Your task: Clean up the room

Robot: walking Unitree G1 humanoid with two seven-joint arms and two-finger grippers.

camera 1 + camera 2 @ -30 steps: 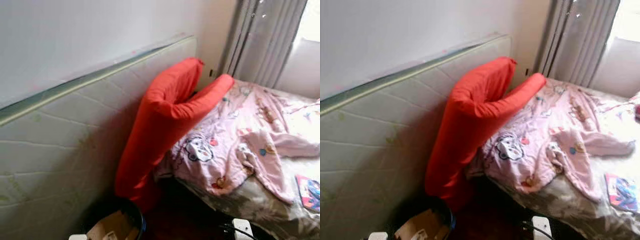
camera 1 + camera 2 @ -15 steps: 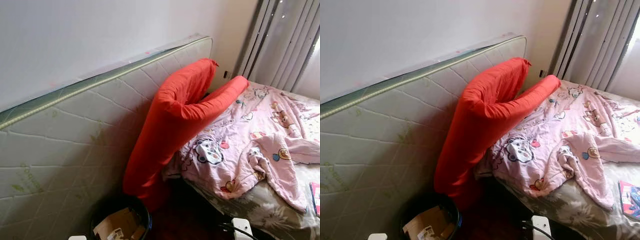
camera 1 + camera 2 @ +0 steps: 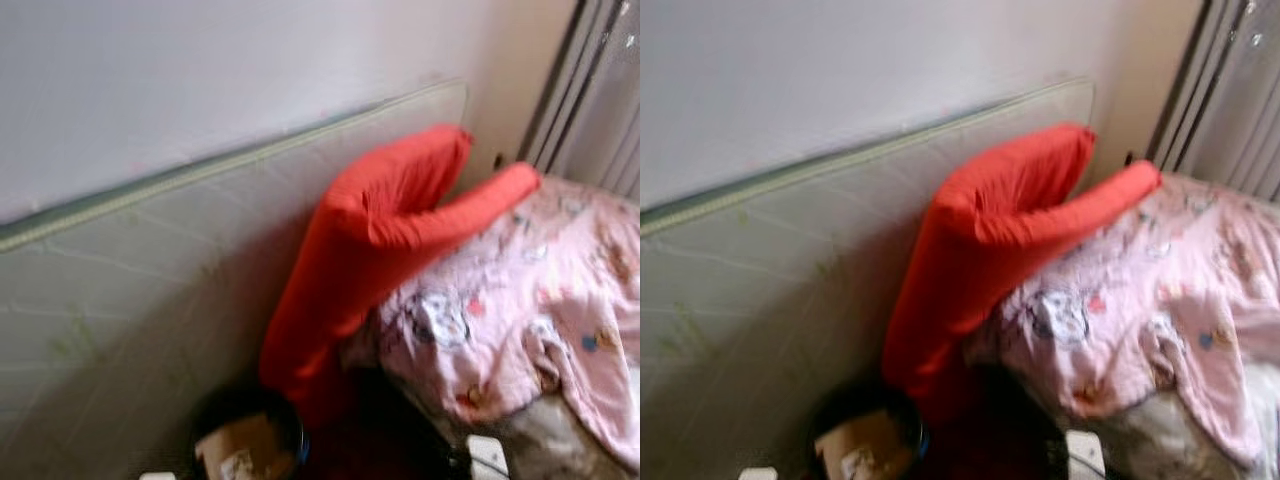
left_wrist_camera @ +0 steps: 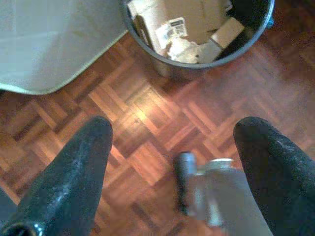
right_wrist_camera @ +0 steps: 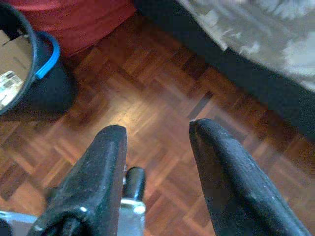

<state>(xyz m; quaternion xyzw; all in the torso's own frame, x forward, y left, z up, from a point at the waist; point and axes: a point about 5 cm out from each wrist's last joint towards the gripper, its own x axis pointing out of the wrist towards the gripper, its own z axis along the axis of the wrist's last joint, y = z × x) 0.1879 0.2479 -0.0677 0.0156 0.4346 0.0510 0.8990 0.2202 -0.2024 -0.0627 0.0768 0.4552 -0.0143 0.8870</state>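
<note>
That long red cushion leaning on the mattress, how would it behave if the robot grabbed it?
The red cushion would probably flop: it already bends over the bed edge. It looks soft and likely light for its bulk. Lifted at one end, the rest may sag toward the bin below.

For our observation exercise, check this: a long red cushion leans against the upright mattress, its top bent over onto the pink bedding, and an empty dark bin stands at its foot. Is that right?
Not quite: the dark bin is not empty. The left wrist view shows cardboard pieces and crumpled scraps in it. The rest holds: the red cushion leans against the upright mattress, bent over onto the pink bedding.
</note>
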